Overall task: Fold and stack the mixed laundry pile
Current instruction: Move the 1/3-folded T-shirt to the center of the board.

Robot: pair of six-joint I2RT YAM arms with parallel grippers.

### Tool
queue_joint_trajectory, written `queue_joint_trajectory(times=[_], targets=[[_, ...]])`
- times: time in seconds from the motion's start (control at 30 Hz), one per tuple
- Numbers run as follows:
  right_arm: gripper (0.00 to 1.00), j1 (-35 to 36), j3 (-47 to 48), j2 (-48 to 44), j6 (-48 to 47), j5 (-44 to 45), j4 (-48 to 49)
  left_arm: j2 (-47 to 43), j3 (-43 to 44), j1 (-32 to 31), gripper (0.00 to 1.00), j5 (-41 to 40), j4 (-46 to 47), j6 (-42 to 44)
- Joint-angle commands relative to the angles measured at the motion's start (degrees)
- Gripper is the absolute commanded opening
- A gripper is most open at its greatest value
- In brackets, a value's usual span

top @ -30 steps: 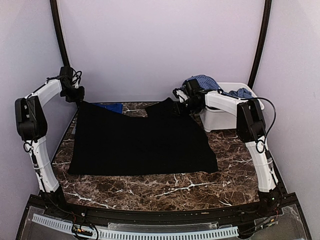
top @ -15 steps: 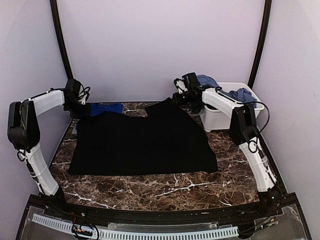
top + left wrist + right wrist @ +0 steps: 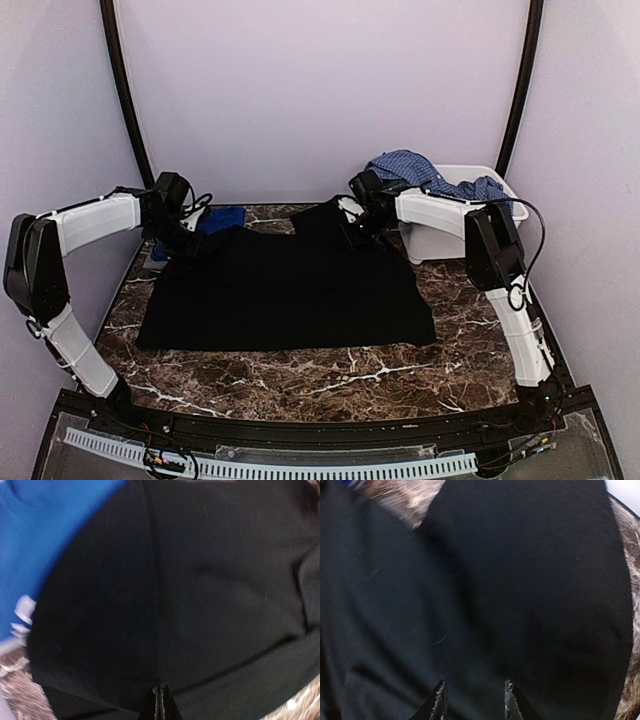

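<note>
A large black garment (image 3: pixel 285 285) lies spread across the marble table (image 3: pixel 300 380). My left gripper (image 3: pixel 185 238) is at its far-left corner. In the left wrist view that gripper (image 3: pixel 160 692) is shut, tips closed on the black cloth (image 3: pixel 210 580), holding its corner up off the table. My right gripper (image 3: pixel 350 226) hovers over the garment's far-right part. In the right wrist view it (image 3: pixel 474 690) is open above the black cloth (image 3: pixel 520 580) and holds nothing. A royal-blue tee (image 3: pixel 222 217) (image 3: pixel 40 535) lies beside the far-left corner. A blue checked shirt (image 3: pixel 425 170) hangs over the bin.
A white plastic bin (image 3: pixel 435 238) stands at the far right, close behind the right arm. Brown marble shows along the near edge and at the garment's sides (image 3: pixel 632 545). The side walls stand close to both arms.
The left gripper has moved right and down from the far-left wall with the garment's far-left corner. The right gripper lifted, then came back down over the garment's far-right part.
</note>
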Motion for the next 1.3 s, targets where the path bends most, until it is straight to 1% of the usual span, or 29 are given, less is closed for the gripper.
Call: queue_joint_trajectory(times=[0.0, 0.1, 0.27, 0.4, 0.53, 0.63, 0.77, 0.8, 0.83, 0.87, 0.9, 0.93, 0.97, 1.0, 1.07, 1.13, 1.23, 1.27], targets=[[0.34, 1.63, -5.11, -6.7, -1.74, -3.08, -2.53, 1.14, -4.32, -1.57, 0.0, -1.51, -4.35, 1.58], [0.33, 2.82, -10.11, -6.82, -1.95, -2.77, -3.63, 4.38, -4.77, -3.16, 0.0, -1.95, -5.26, 1.7], [0.31, 3.41, -15.86, -7.2, -1.57, -1.93, -5.98, 8.74, -5.31, -8.09, 0.0, -3.97, -8.05, 1.97], [0.29, 3.49, -21.49, -9.59, -1.13, -1.78, -5.62, 10.11, -6.3, -11.58, 0.0, -6.75, -10.03, 1.35], [0.29, 3.82, -28.15, -12.56, 0.0, -2.47, -4.09, 10.15, -7.09, -14.1, 0.0, -8.04, -12.16, 0.25], [0.29, 4.12, -31.05, -14.36, 0.91, -1.45, -2.99, 9.1, -6.46, -15.47, 0.0, -9.84, -13.79, -2.9], [0.3, 4.07, -32.06, -17.41, 2.25, -0.08, -2.55, 2.91, -5.21, -15.28, 0.01, -9.0, -13.97, -5.12], [0.32, 4.11, -32.0, -18.36, 2.68, 0.88, -2.55, 0.33, -4.9, -15.07, 0.02, -8.79, -13.63, -6.81], [0.36, 4.12, -31.75, -19.29, 2.97, 2.11, -2.67, -0.91, -4.4, -14.52, 0.07, -8.26, -12.28, -7.92], [0.39, 4.12, -31.39, -20.52, 3.35, 3.28, -2.62, -2.94, -4.1, -14.16, 0.1, -7.76, -11.52, -11.36], [0.41, 4.11, -31.1, -21.59, 3.64, 3.7, -2.53, -3.64, -3.74, -13.5, 0.13, -6.0, -9.75, -13.44], [0.41, 4.12, -30.94, -22.78, 4.21, 3.74, -2.22, -4.48, -3.72, -13.3, 0.14, -2.86, -8.58, -16.94], [0.42, 4.12, -31.03, -23.95, 4.33, 3.27, -1.76, -4.59, -3.58, -13.2, 0.14, -1.72, -6.91, -18.82], [0.42, 4.24, -31.34, -25.37, 4.69, 2.37, -1.46, -4.25, -3.34, -13.15, 0.13, -0.89, -6.9, -22.81], [0.42, 4.41, -32.75, -28.02, 5.13, -0.24, -0.92, -3.7, -3.87, -13.19, 0.11, -0.01, -5.87, -27.42], [0.42, 5.1, -35.02, -30.46, 5.75, -3.0, -0.35, -3.69, -6.27, -13.19, 0.1, 0.42, -4.23, -31.64], [0.41, 7.11, -39.04, -32.4, 6.04, -5.04, 0.19, -5.22, -12.71, -13.19, 0.01, 1.96, 0.35, -37.04], [0.41, 7.71, -40.19, -32.42, 6.09, -5.18, 0.17, -5.62, -14.14, -13.24, 0.0, 2.45, 1.52, -39.21]])
